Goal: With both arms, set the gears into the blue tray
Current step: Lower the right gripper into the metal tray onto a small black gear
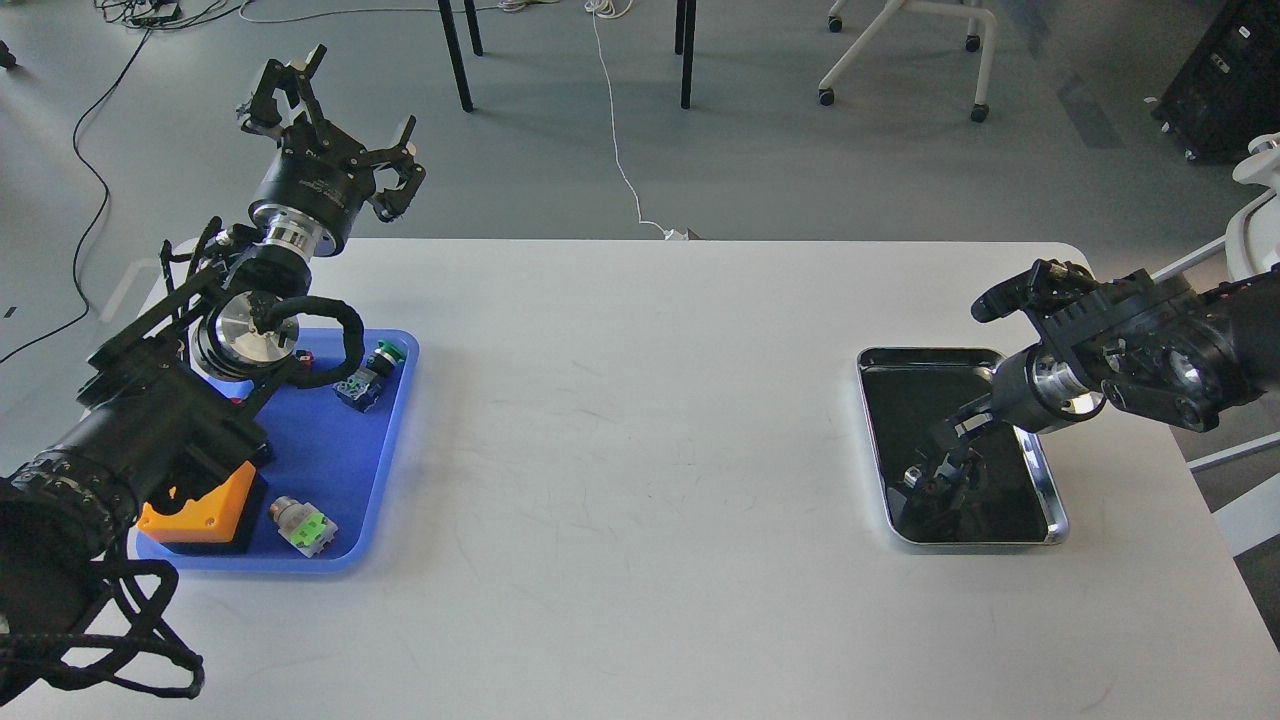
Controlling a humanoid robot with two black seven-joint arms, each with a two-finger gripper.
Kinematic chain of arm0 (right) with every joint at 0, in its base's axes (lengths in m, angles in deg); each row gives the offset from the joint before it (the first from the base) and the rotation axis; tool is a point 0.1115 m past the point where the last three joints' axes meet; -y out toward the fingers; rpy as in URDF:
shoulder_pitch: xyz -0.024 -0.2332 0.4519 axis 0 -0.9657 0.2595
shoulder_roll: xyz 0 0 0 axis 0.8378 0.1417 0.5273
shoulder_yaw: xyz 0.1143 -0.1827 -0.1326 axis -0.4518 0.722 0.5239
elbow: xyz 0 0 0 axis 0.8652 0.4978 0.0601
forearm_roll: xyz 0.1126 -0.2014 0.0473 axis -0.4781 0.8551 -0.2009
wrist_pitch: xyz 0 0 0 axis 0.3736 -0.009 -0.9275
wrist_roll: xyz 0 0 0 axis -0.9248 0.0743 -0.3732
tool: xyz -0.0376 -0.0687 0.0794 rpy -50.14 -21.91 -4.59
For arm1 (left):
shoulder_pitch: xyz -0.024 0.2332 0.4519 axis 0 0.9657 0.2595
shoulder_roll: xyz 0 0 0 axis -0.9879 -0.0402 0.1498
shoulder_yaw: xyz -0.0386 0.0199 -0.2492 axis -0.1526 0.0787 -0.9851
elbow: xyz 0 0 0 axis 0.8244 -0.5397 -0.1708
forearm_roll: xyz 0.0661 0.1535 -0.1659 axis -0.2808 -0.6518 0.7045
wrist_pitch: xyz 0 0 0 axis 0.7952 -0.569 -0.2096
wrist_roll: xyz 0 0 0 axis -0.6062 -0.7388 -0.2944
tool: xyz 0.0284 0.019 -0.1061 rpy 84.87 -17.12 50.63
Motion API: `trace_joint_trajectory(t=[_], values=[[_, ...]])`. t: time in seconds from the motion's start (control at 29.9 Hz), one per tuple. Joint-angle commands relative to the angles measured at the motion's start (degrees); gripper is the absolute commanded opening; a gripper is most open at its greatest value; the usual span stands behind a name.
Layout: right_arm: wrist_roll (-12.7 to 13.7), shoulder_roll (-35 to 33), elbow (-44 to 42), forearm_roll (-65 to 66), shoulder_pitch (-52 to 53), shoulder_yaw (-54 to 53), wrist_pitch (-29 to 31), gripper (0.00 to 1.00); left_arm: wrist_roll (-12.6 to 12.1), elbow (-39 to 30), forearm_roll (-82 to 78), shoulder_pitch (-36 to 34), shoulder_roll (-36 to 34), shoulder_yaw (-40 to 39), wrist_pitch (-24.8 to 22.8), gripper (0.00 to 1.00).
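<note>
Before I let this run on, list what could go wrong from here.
1. The right gripper is down inside the silver tray, dark against its dark reflective floor; whether its jaws hold a gear cannot be told, so a pick might fail unnoticed.
2. The blue tray lies at the far opposite side of the table; a tiny gear could drop on the way.
3. The left gripper, jaws spread, hangs beyond the table's far edge; its arm hides part of the blue tray.

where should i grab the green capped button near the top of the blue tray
Grip the green capped button across its blue body, coming from above. It lies tilted in the blue tray, cap pointing up-right, so the boxy body gives flatter sides than the round cap. The left arm's cable hangs close beside it.
</note>
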Motion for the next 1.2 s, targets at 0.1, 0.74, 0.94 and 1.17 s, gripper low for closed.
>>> trace_joint_trajectory(t=[0.1,0.74,0.94,1.17], values=[[0.1,0.1,-1.0,-0.2,-1.0,-0.3,-0.1,0.53,-0.1,0.0,-0.1,0.1,-0.1,0.0,0.0,0.98],[0.1,0.7,-1.7,0.0,-1.6,-0.3,-0.1,0.22,-0.1,0.0,-0.2,0.3,-0.3,0.0,0.0,0.98],[-0.1,0.0,-1.5,0.6,-0.5,-0.2,-0.1,0.18,0.0,0.0,-0.1,0.3,-0.5,0.0,0.0,0.98],[-0.2,-1.1,0.0,0.4,6.7,-0.7,-0.1,0.18,-0.1,0.0,-0.1,0.3,-1.1,-0.1,0.0,0.98]])
